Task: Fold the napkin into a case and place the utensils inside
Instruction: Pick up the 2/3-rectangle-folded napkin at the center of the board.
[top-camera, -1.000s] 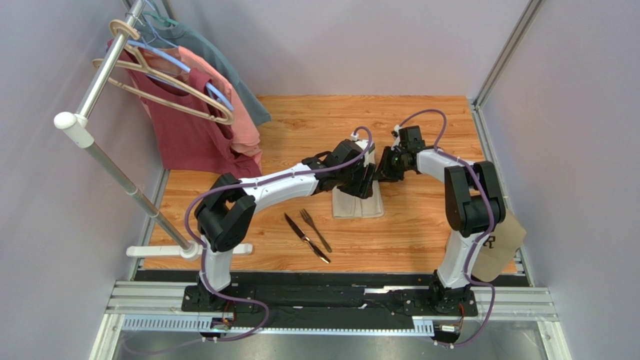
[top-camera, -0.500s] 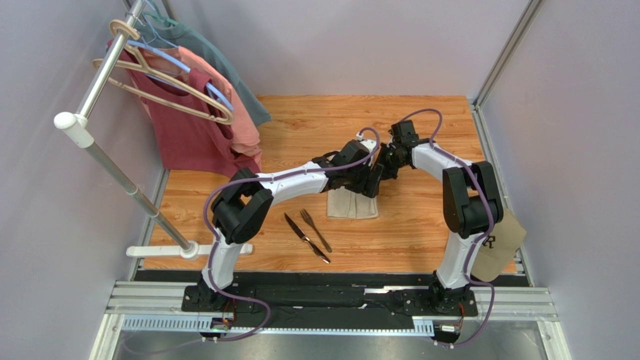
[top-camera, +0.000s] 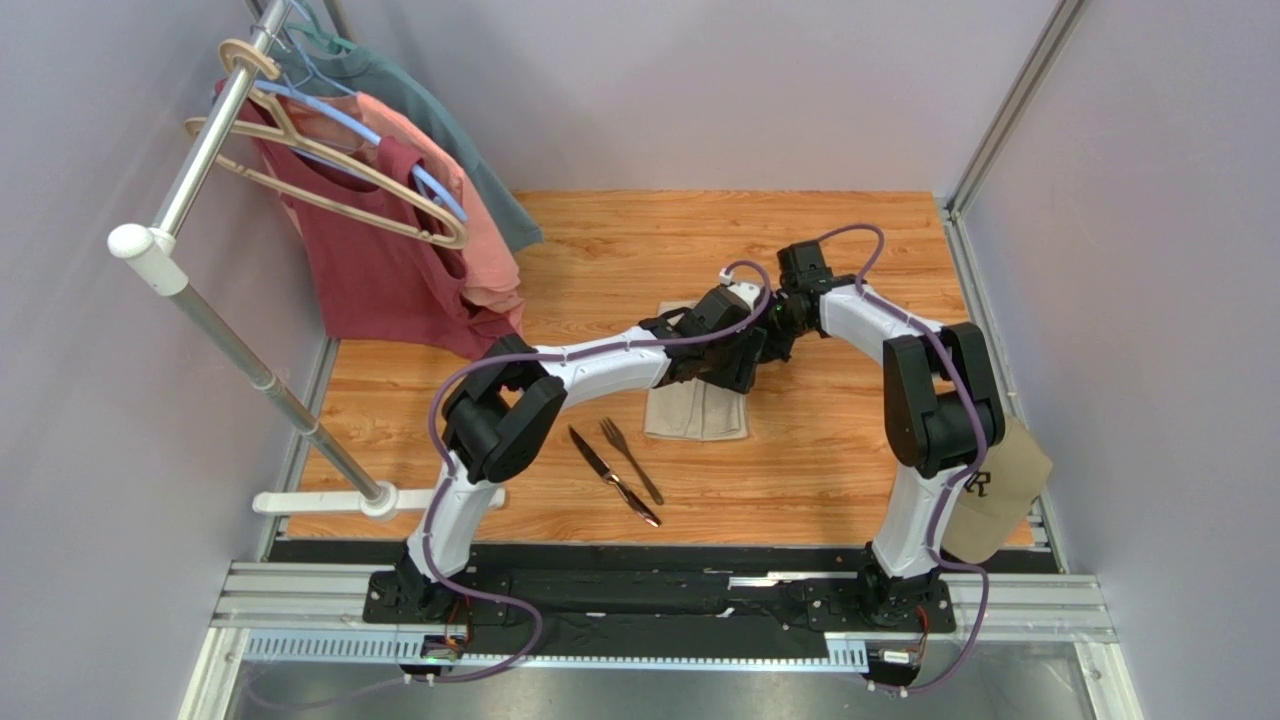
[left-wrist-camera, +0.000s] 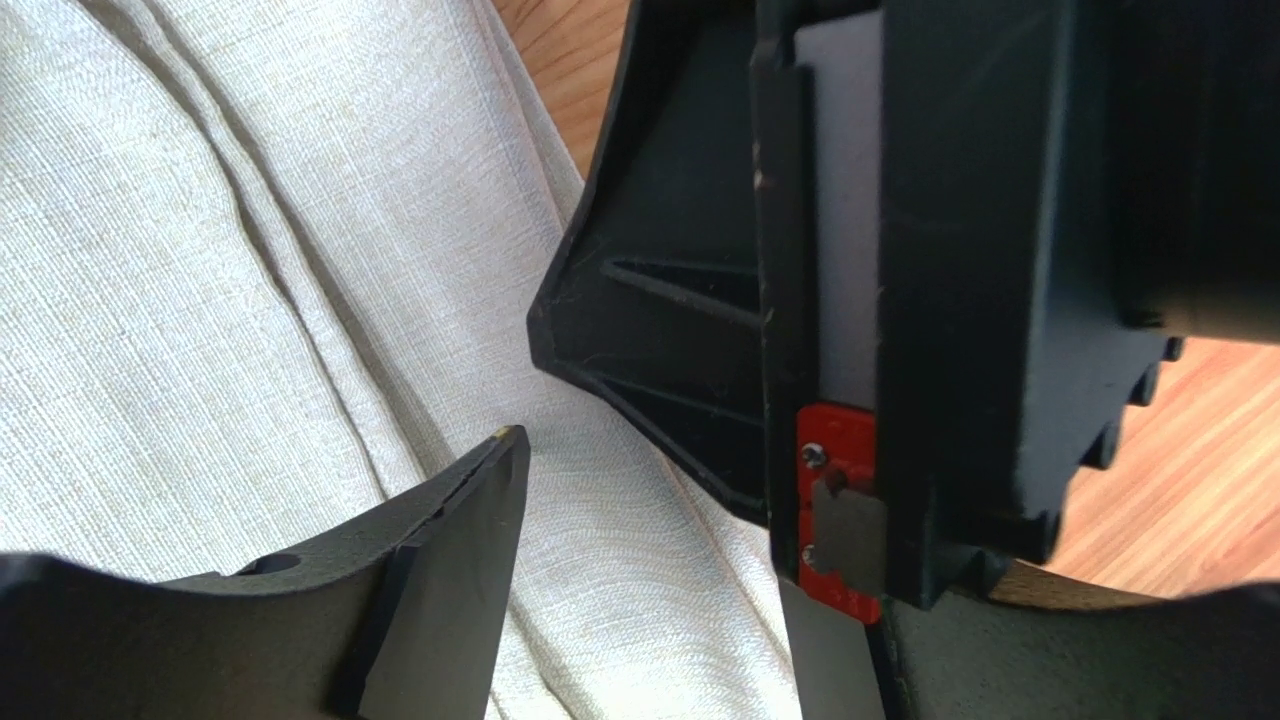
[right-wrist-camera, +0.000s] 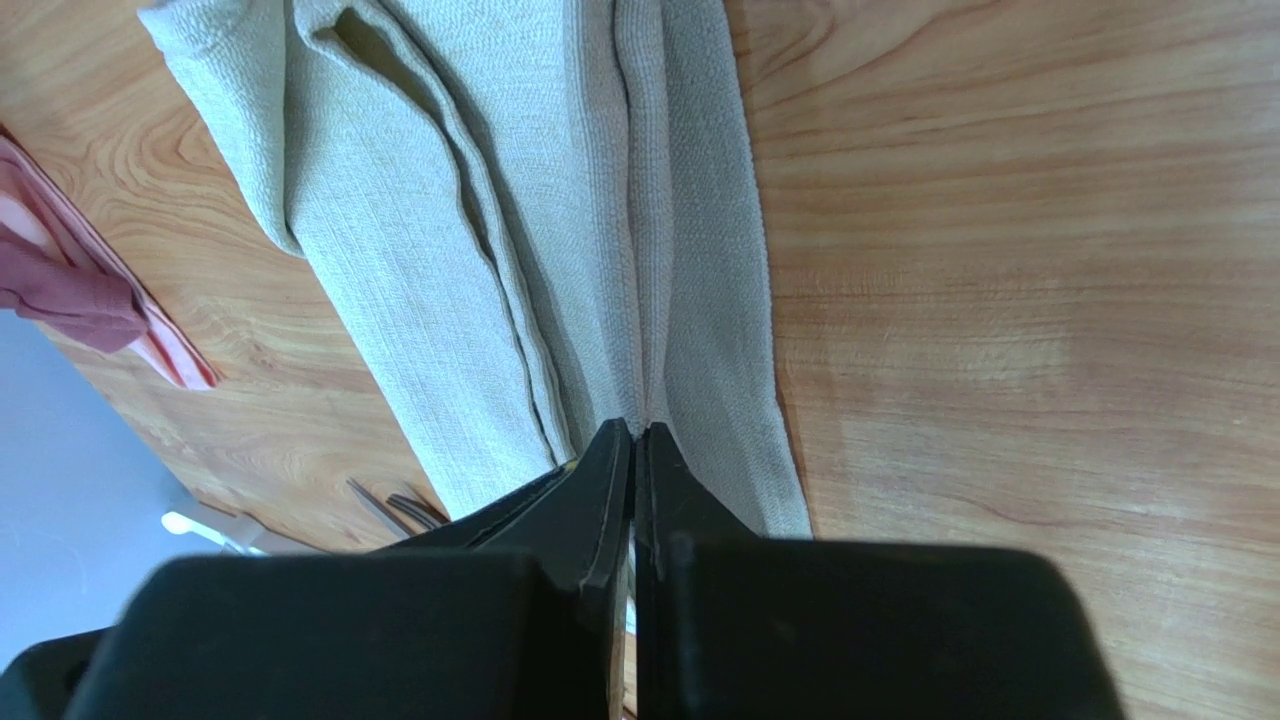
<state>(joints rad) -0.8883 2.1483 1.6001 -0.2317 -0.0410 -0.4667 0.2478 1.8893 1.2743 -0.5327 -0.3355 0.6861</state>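
The beige napkin (top-camera: 694, 416) lies on the wooden table (top-camera: 842, 465), folded into a narrow strip with long creases. My left gripper (top-camera: 744, 365) hovers open over the middle of its right side; cloth (left-wrist-camera: 226, 300) shows between the spread fingers (left-wrist-camera: 661, 578), and nothing is gripped. My right gripper (top-camera: 771, 338) is right beside it, and its black body (left-wrist-camera: 932, 300) fills the left wrist view. Its jaws (right-wrist-camera: 633, 435) are shut, with a raised hem of the napkin (right-wrist-camera: 451, 225) running in between the tips. The dark fork (top-camera: 633, 459) and knife (top-camera: 613, 477) lie side by side, near-left of the napkin.
A clothes rack (top-camera: 226, 330) stands at the left with a red shirt (top-camera: 376, 263) and a pink shirt (top-camera: 481, 248) on hangers. A tan cap (top-camera: 999, 488) hangs off the table's right edge beside the right arm. Grey walls close in the table.
The left arm has lowered its gripper at the napkin's right side. The right gripper has shut there. The napkin has shifted slightly left and nearer.
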